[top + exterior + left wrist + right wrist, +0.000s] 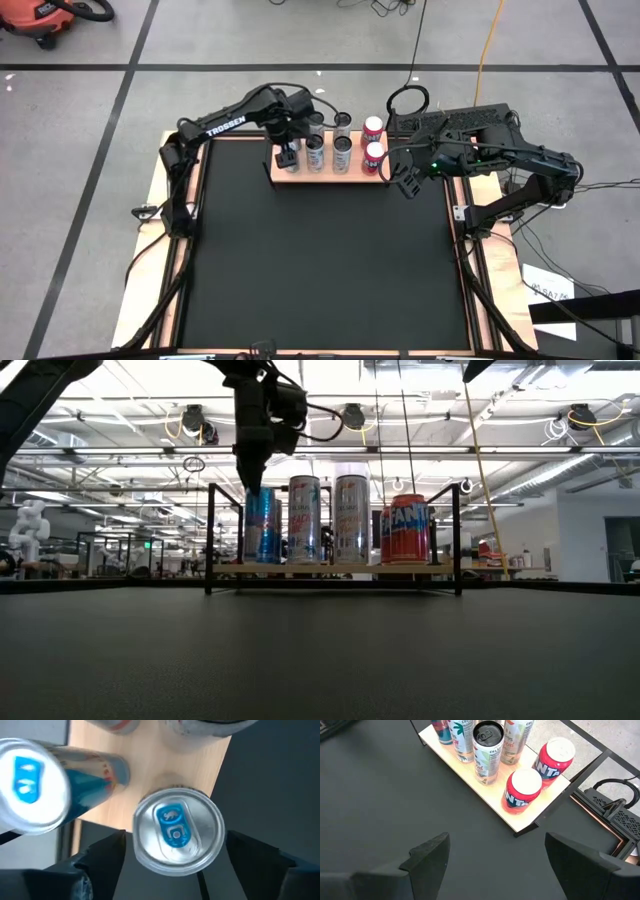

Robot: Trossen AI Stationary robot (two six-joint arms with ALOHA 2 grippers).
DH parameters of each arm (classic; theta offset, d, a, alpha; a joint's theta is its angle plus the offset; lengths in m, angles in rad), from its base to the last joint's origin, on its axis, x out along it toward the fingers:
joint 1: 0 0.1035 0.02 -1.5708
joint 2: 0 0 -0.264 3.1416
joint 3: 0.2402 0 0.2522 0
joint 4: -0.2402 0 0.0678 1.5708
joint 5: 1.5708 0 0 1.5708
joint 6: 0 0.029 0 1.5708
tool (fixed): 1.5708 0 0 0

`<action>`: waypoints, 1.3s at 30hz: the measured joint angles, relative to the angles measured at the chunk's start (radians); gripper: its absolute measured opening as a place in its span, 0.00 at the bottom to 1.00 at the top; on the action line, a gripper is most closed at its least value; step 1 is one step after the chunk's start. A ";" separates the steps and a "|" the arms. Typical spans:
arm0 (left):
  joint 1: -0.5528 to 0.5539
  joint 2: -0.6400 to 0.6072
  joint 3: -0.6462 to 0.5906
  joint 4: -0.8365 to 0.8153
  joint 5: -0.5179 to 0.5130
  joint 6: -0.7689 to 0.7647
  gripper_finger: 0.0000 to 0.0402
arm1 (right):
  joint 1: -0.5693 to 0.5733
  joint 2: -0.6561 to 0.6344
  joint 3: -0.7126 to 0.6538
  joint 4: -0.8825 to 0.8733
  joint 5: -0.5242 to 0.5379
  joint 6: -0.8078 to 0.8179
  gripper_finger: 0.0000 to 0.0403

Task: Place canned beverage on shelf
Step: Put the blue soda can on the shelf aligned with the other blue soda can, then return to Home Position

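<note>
The shelf (325, 176), a light-wood board with black frame rails, stands at the mat's far edge and holds several cans. A silver can with a blue tab (177, 830) stands upright on the board's left end, near the front edge; it also shows in the low view (262, 525). My left gripper (287, 155) is above this can, pointing down. It is open, with one finger on each side of the can's top, and a thin gap shows at one finger (102, 865). My right gripper (408, 182) is open and empty over the mat, just off the shelf's right end.
Behind the blue-tab can stands a second blue can (35, 785). Tall white cans (487, 752) fill the shelf's middle and two red Fanta cans (522, 790) its right end. Black upright rails (457, 540) close both shelf ends. The black mat (320, 260) spreads toward the near edge.
</note>
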 joint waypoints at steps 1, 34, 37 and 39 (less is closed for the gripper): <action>0.000 -0.008 0.000 0.000 -0.008 0.000 0.82 | 0.000 0.000 0.000 0.000 0.000 0.000 0.77; -0.392 -0.577 -0.312 0.925 0.064 -0.289 0.39 | 0.134 -0.014 -0.397 1.062 0.005 -0.255 0.13; -0.442 -0.575 -0.399 1.064 0.064 -0.291 0.24 | 0.152 -0.014 -0.419 1.107 0.001 -0.276 0.02; -0.463 -0.578 -0.463 1.176 0.064 -0.316 0.14 | 0.154 -0.018 -0.431 1.110 0.000 -0.271 0.02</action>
